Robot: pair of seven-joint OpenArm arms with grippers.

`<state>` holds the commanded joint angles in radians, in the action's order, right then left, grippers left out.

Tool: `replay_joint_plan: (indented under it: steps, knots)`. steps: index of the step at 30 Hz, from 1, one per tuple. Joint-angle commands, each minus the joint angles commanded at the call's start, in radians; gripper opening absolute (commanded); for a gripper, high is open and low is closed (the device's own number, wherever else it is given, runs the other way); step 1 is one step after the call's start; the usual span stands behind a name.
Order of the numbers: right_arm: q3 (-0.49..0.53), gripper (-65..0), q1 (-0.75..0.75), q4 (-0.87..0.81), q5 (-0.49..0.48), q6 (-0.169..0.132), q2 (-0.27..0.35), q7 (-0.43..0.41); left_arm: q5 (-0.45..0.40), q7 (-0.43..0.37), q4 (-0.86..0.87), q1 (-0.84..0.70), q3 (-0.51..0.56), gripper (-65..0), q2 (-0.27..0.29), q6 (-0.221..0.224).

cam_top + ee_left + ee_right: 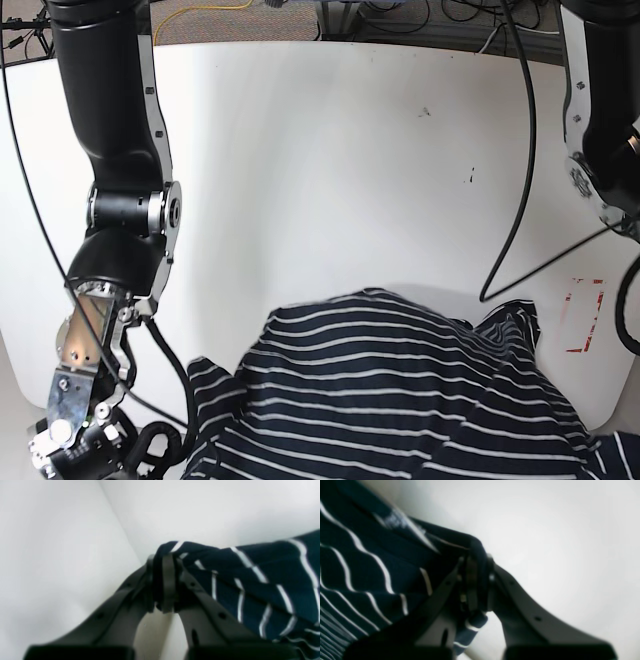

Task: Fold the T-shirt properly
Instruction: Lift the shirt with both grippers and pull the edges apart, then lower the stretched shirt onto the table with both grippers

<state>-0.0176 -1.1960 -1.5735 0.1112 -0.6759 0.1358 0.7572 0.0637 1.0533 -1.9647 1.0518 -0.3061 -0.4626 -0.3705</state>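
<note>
Navy cloth with thin white stripes filled the near edge of the base view: the T-shirt (400,400) lay bunched and raised over the front of the white table (330,150), its lower part cut off by the frame, so I could not see its hem or how much hung past the edge. One sleeve-like flap (205,385) drooped at the view's left, and another fold (515,325) stood out at its right.

From the left wrist camera I saw the left gripper (166,585) with its fingers pressed together on a bunched corner of the shirt (262,585), cloth wrapped around the tips and stretching off to the right. The picture was soft, and I could not tell which part of the garment it was.

On the right wrist camera the right gripper (476,585) was likewise clamped on a fold of the shirt (370,567), with a striped tuft poking out below the tips. A pale blurred patch (395,520) on the fabric could have been a label; I could not make it out.

In the base view neither gripper's tips showed. The right arm (110,250) ran down the view's left and out of frame, and only a part of the left arm (600,120) showed at upper right. A red-marked slip (585,315) lay on the table near the right edge.
</note>
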Motion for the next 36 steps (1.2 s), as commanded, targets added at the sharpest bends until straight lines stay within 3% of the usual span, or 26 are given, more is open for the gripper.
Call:
replay_joint_plan:
  steps: [10, 13, 20, 29, 36]
  knots:
    - [0.0, -63.3, -0.078, 0.021, 0.032, -0.002, 0.002, 0.04, 0.005, 0.002, 0.018, 0.133, 0.101, -65.0, -0.026, 0.0]
    - [-0.002, -63.3, -0.052, 0.009, 0.031, -0.022, 0.015, 0.061, 0.008, 0.003, 0.017, 0.126, 0.107, -65.0, -0.025, 0.0]
    - [-0.005, -63.3, 0.092, -0.086, 0.031, -0.022, 0.052, 0.064, 0.011, 0.035, -0.017, -0.002, 0.103, -65.0, -0.012, -0.002]
    - [-0.008, -63.4, 0.382, -0.215, 0.032, -0.022, 0.086, 0.061, 0.009, 0.075, -0.054, -0.287, 0.032, -65.0, 0.087, -0.123]
    - [-0.077, -63.4, 0.586, -0.273, 0.026, -0.022, 0.08, 0.058, 0.012, 0.074, -0.057, -0.482, 0.008, -65.0, 0.123, -0.173]
